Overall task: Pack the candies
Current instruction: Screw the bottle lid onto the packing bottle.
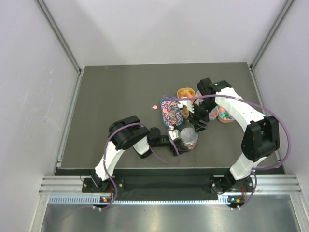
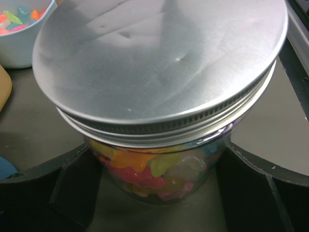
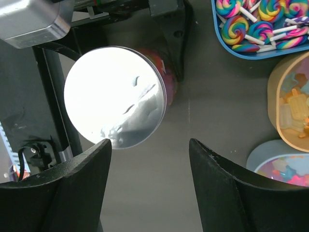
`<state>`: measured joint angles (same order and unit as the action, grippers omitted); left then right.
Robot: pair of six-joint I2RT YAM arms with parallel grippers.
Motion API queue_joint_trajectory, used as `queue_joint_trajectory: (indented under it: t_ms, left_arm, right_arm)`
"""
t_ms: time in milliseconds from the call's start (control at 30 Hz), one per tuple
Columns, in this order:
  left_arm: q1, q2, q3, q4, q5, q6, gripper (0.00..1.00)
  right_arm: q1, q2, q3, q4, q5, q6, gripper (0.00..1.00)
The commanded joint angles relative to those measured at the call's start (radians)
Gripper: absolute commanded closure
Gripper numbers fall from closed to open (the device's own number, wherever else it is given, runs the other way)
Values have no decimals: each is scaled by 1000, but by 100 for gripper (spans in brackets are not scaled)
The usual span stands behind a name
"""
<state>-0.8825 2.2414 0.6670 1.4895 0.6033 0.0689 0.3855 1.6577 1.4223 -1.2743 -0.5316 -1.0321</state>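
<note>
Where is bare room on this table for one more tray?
Left half of the table, up to the blue lollipop tray: bare except one stray candy. Far strip behind the orange tray: free. Crowded around the jar.

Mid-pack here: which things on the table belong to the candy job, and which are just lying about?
Job:
- candies in the lidded jar
- lollipops in the blue tray
- sweets in the orange tray and pale blue tray

Lying about:
- one loose pink sweet on the table, left of the blue tray
- the arms' purple cables
</note>
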Motion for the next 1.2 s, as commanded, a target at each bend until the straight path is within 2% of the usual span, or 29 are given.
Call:
queue_joint_trajectory:
  t_ms: [0,400,900,1167]
  left_arm:
    - [14,95,-33,158,-45,66,100]
    - [14,107,-23,161,-62,66,100]
    - [14,113,-20,158,-53,63,100]
    - [16,116,-9,158,-56,60,100]
  right_arm:
    - [30,-30,-37,61,16,13,35]
    - [75,-70,-100,79,68,3,35]
    - [76,-55,32,79,50,20,35]
    - [90,33,102,84,-4,38,35]
